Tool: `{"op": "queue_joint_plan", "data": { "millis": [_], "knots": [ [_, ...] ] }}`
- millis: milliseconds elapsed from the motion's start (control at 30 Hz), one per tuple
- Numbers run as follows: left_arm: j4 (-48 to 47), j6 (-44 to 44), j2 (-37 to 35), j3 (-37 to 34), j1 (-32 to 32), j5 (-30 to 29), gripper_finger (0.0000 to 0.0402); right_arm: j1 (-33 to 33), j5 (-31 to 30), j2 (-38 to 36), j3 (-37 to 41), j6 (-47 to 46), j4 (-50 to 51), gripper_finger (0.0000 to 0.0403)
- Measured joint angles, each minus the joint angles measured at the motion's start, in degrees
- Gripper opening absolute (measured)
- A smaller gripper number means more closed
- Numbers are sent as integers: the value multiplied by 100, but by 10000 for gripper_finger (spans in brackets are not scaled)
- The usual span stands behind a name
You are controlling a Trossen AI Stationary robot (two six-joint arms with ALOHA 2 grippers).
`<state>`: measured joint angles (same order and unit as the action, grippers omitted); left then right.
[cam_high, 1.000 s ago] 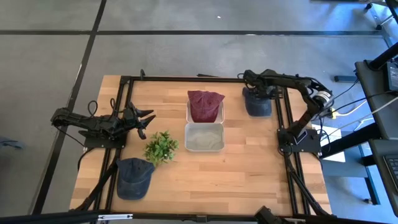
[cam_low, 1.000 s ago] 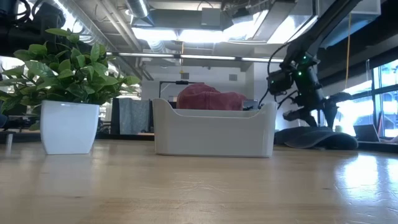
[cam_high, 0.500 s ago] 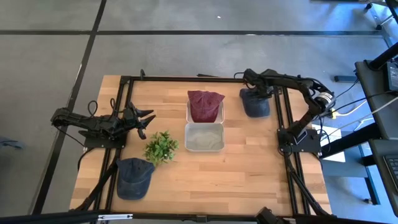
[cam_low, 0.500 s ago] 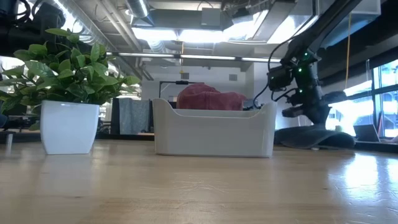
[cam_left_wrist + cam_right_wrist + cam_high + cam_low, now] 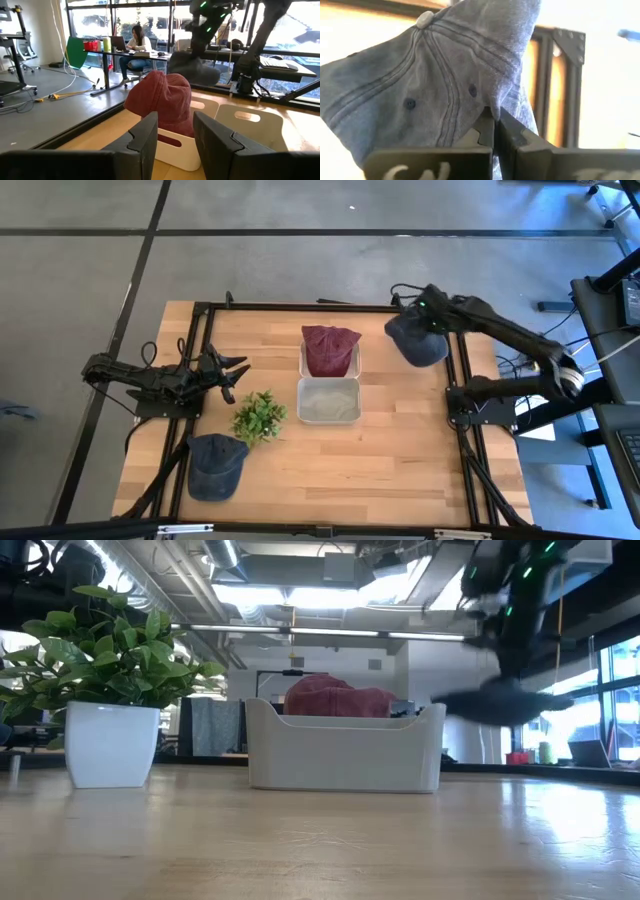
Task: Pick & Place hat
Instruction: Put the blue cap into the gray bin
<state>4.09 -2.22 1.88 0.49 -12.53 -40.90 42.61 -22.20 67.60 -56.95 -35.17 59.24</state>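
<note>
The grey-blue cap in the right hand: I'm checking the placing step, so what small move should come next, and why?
Probably carry it sideways toward the empty bin. The right hand is shut on the grey-blue cap, lifted off the table, and the other bin already holds a red hat.

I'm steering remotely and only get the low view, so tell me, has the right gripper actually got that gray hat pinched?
Observer: Yes. In the right wrist view the right gripper is shut on a fold of the gray hat.
Operator: Where is it over the table?
Observer: From above, the hat hangs by the far right corner, right of the bin holding the red hat.
Operator: Is the nearer bin free?
Observer: The high view shows the near bin with nothing in it.
Operator: And the left arm?
Observer: The left gripper waits open at the table's left edge.
</note>
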Motion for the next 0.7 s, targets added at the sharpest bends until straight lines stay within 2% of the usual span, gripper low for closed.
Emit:
{"op": "queue_joint_plan", "data": {
  "millis": [167, 333, 400, 500, 700],
  "knots": [
    [1, -117, 0, 0, 0, 2, 121, -972, 2, -1182, 0, -869, -108, 2],
    [58, -589, -1, -2, 1, 4, 121, -2384, -445, -1960, 0, -1734, -1058, 2],
    [61, -601, -1, -2, 2, 4, 121, -3079, -910, -2023, 0, -1948, -1550, 2],
    [72, -603, 0, -2, 0, 2, 121, -4105, -1933, -1859, 0, -2017, -2289, 2],
    [82, -714, -1, -2, 2, 4, 121, -5553, -4041, -994, 0, -1667, -3688, 2]
  ]
}}
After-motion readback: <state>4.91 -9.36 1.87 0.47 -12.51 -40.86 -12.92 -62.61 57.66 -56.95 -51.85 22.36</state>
